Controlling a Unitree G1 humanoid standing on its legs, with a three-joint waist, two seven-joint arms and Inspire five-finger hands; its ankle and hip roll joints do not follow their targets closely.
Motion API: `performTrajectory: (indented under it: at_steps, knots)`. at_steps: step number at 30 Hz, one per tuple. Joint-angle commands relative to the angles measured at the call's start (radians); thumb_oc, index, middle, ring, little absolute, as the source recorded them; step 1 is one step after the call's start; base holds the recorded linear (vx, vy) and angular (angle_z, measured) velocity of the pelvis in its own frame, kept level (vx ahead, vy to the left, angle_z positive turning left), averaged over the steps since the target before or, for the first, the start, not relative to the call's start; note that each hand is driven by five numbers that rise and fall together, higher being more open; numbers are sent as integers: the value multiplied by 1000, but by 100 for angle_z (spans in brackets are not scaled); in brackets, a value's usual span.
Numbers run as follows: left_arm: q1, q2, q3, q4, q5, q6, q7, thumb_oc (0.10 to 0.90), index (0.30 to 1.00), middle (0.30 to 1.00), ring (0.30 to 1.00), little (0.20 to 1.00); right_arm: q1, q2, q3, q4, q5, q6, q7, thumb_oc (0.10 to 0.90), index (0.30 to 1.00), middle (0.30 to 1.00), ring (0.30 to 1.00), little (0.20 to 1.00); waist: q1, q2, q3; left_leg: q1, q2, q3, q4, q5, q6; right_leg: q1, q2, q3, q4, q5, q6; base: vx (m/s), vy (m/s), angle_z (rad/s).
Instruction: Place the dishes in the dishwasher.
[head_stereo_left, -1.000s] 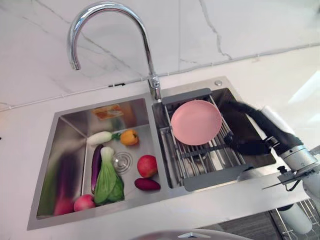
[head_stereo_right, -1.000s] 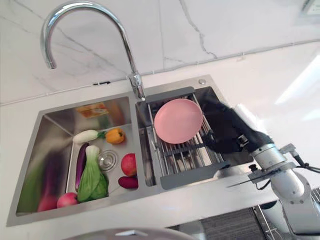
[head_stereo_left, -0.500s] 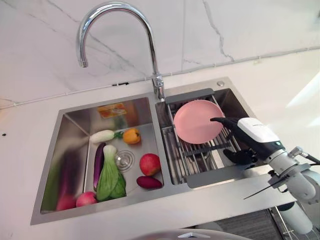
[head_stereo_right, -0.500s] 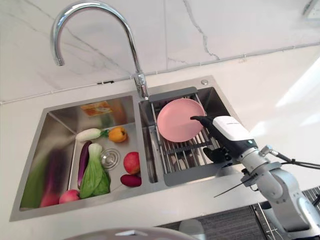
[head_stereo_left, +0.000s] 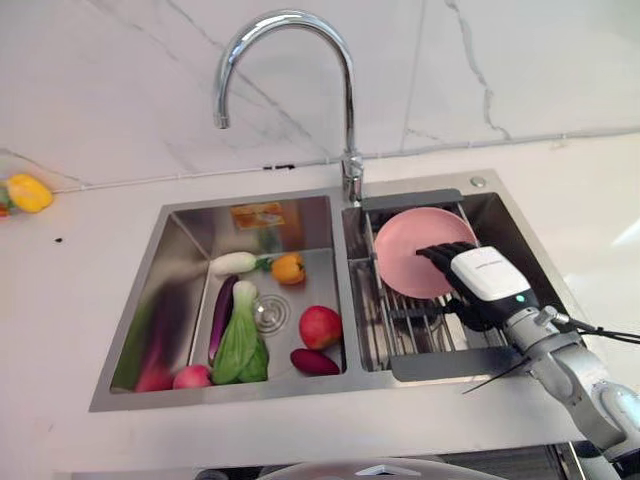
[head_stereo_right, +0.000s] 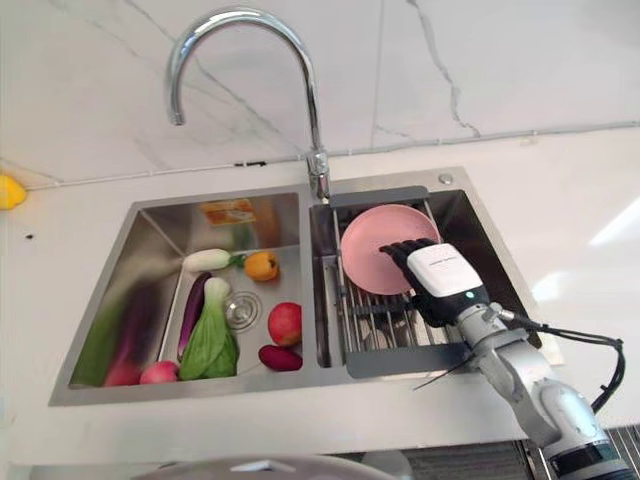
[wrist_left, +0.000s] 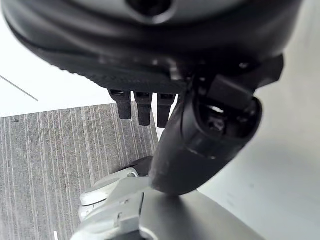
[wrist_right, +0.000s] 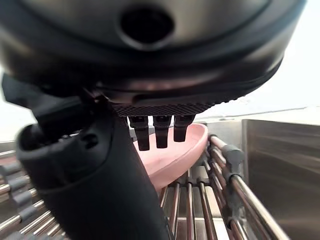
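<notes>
R hand (head_stereo_right: 440, 280) open, fingers (wrist_right: 159, 131) straight, tips over near edge of pink plate (head_stereo_right: 372, 252), touch unclear | plate lies on wire rack (head_stereo_left: 420, 320) in R sink bowl | L hand (wrist_left: 150, 60) relaxed, holds nothing, by grey floor | head views show veg (head_stereo_left: 240, 345) in L bowl, tap (head_stereo_left: 345, 120)

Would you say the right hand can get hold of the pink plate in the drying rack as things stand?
Probably yes. The right hand is over the pink plate on the rack, fingers straight above its rim, with nothing between them.
</notes>
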Motion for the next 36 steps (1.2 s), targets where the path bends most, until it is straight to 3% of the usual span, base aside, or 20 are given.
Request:
performTrajectory:
  at_steps: [1, 10, 14, 21, 27, 29, 32, 34, 35, 36]
  knots:
    - [-58, -26, -47, 58, 53, -11, 8, 800, 900, 900, 900, 900, -140, 10, 8, -39, -53, 24, -158, 400, 300, 300, 300, 300, 36, -70, 1, 16, 8, -36, 8, -52, -23, 72, -54, 30, 12, -109, 81, -19, -6, 4]
    - [-59, -37, -67, 59, 63, -12, 34, 800, 900, 900, 900, 900, -160, 48, 28, -43, -80, 46, -233, 400, 300, 300, 300, 300, 41, -69, -2, 13, 9, -45, 8, -48, -24, 76, -55, 19, 12, -111, 80, -4, -2, 3]
    - [-57, -42, -71, 58, 69, -12, 45, 800, 900, 900, 900, 900, -153, 69, -15, -78, -65, 60, -275, 400, 300, 300, 300, 300, 39, -66, -3, 14, 9, -46, 9, -48, -24, 80, -56, 17, 12, -111, 79, -3, 1, 1]
    - [-55, -47, -72, 45, 69, -17, 53, 800, 900, 900, 900, 900, -109, 110, -158, -208, -17, 60, -345, 400, 300, 300, 300, 300, 26, -63, -6, 15, 7, -47, 10, -49, -21, 82, -56, 17, 12, -112, 78, -4, 3, 1]
    - [-56, -45, -82, 20, 79, -26, 53, 800, 900, 900, 900, 900, -30, 125, -353, -336, -13, 79, -411, 400, 300, 300, 300, 300, 3, -75, -9, 11, -1, -60, 12, -54, -15, 80, -53, 27, 12, -110, 74, -7, 16, 3]
    - [-67, -45, -110, 10, 126, -29, 41, 800, 900, 900, 900, 900, 20, 135, -459, -375, -11, 93, -437, 400, 300, 300, 300, 300, -27, -87, -9, 11, -7, -65, 11, -60, -5, 62, -51, 47, 35, -102, 72, -11, 54, 12]
    - [-79, -42, -106, 4, 125, -32, 35, 800, 900, 900, 900, 900, 50, 144, -503, -379, -14, 110, -443, 400, 300, 300, 300, 300, -43, -97, -4, 2, -7, -58, 5, -59, 2, 25, -48, 68, 49, -94, 75, -67, 33, 0]
    - [-95, -39, -87, 3, 109, -33, 33, 800, 900, 900, 900, 900, 65, 145, -535, -366, -28, 139, -440, 400, 300, 300, 300, 300, -62, -114, 3, -21, -6, -40, 4, -58, 5, -10, -43, 92, 24, -56, 86, -255, 3, -37]
    - [-124, -33, -86, 4, 97, -38, 29, 800, 900, 900, 900, 900, 52, 151, -534, -339, -57, 175, -443, 400, 300, 300, 300, 300, -80, -120, 7, -66, 10, -2, 4, -49, 4, -88, -44, 162, 15, -14, 110, -359, -60, -89]
    - [-135, -26, -95, 1, 97, -43, 25, 800, 900, 900, 900, 900, 52, 153, -532, -317, -69, 192, -435, 400, 300, 300, 300, 300, -88, -116, 9, -87, 29, 8, 4, -46, 3, -103, -53, 212, 20, -13, 124, -428, -124, -114]
